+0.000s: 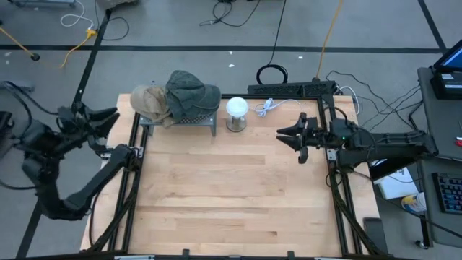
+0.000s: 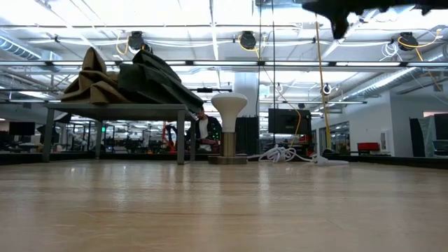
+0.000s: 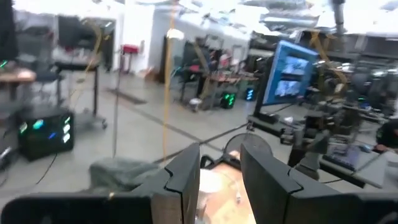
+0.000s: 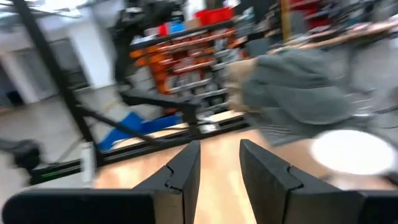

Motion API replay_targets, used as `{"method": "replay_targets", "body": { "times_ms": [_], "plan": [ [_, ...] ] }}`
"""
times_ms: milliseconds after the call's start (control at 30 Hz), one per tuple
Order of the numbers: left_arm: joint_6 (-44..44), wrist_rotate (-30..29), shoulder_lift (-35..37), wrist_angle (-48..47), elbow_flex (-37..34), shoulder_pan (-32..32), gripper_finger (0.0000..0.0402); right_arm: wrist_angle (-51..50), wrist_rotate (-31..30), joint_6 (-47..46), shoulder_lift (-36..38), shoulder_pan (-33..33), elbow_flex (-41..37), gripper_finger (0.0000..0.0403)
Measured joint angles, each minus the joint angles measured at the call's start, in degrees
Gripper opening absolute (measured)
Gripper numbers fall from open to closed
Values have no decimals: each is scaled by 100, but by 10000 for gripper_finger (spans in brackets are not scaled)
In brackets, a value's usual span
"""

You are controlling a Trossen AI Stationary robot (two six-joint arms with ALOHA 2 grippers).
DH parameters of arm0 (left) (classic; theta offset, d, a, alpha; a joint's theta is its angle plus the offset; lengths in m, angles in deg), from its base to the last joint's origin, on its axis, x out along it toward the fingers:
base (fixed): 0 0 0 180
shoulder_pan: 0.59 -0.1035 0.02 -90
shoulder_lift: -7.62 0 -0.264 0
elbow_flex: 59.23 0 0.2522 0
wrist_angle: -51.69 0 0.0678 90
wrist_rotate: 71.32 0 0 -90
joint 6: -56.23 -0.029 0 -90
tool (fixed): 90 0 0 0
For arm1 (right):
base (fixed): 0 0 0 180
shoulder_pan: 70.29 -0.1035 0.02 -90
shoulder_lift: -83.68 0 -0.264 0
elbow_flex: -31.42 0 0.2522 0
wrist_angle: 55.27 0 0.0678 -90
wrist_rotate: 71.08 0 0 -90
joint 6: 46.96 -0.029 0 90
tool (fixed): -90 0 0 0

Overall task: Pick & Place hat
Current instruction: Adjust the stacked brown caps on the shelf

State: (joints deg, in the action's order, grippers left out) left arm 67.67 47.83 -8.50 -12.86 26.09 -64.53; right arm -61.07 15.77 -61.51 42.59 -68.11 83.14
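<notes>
Two hats (image 1: 180, 99) on rack, well apart from right hand (image 1: 285, 135), both hands slightly open, empty.

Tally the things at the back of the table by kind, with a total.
Hats: 2, tan hat and green hat, both on the rack
Rack: 1
White lamp: 1
White cable: 1
Total: 5
</notes>
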Motion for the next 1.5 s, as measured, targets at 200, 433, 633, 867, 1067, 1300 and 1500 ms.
{"method": "replay_targets", "body": {
  "times_ms": [200, 433, 633, 867, 1067, 1300, 1500],
  "plan": [
    [41, 1398, 370, 925, -1085, -669, 120, 493, -879, 327, 764, -79, -1007, 105],
    [9, 1596, 382, 1235, -1785, -1056, 120, 503, -1804, 719, 1492, 177, -1739, 105],
    [55, 1873, 381, 1797, -2022, -1148, 120, 458, -1221, 451, 1618, 799, -1898, 105],
    [392, 2060, 490, 2203, -2006, -1177, 120, 394, -270, 174, 1386, 1202, -1896, 105],
    [-375, -918, 1004, 1221, -1982, -1293, 120, 385, -266, -20, 1259, 1250, -1896, 105],
    [-805, -2656, 1475, 69, -1984, -1292, 120, 381, -264, -42, 1208, 1250, -1896, 105],
    [-1126, -2270, 1577, -542, -2087, -1292, 120, 379, -309, 149, 1106, 1248, -1896, 105]
  ]
}}
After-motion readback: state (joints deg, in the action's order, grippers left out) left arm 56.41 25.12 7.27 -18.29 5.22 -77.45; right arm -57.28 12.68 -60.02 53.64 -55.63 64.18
